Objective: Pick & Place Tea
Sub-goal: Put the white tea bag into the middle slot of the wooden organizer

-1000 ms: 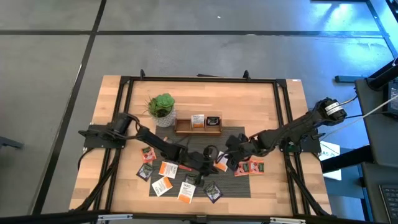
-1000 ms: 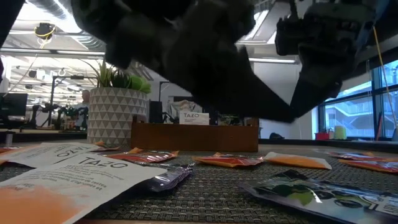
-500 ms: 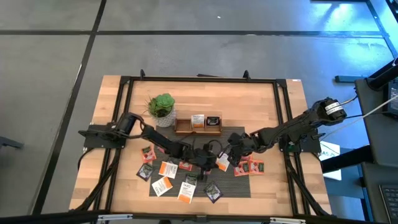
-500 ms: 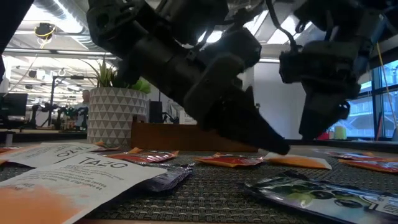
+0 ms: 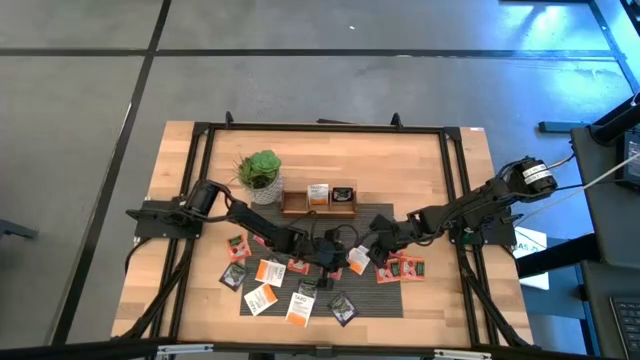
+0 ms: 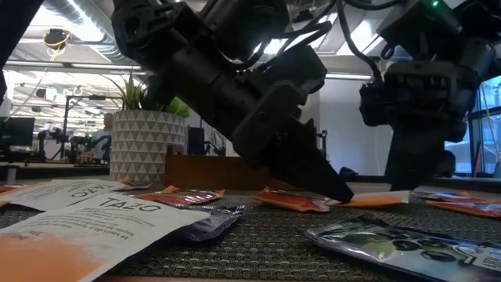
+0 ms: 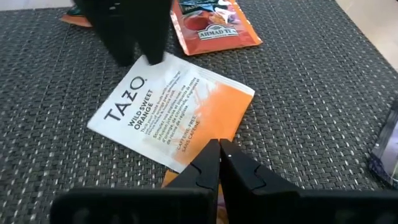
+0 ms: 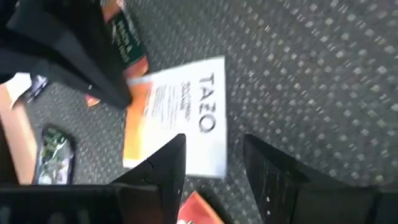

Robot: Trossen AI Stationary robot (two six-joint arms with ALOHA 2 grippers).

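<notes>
Going L to R across the table in the high view: potted plant (image 5: 260, 172) sits at the back-left of the woven mat (image 5: 390, 300), w/ the brown wooden tray (image 5: 318, 205) just beside it to the right, a white sachet and a dark one standing in its compartments.

Loose tea sachets (image 5: 262, 298) lie scattered on the mat's left and front part: white-and-orange ones, red-orange ones, a couple dark ones. In the low view a white Tazo sachet (image 6: 94, 223) lies nearest the camera, w/ a dark crinkled one (image 6: 391, 243) to its right.

Left gripper (image 5: 345, 258) reaches low over the mat centre, arm stretched in from the left edge. Its fingers are pressed together; in the left wrist view the tips (image 7: 219, 152) meet right at the orange edge of a white Tazo Wild Sweet Orange sachet (image 7: 171, 112) lying flat on the mat. Can't tell whether the edge is actually pinched btwn them. An orange-red Ahmad Tea sachet (image 7: 214, 25) lies just beyond it.

Right gripper (image 5: 372, 250) is just beside the left one, over the same sachet from the other side, fingers spread; in the right wrist view the white Tazo sachet (image 8: 186, 124) shows beyond its two dark fingers (image 8: 165, 165), nothing held.

Further right, a few red sachets (image 5: 405, 268) lie near the mat's right edge
</notes>
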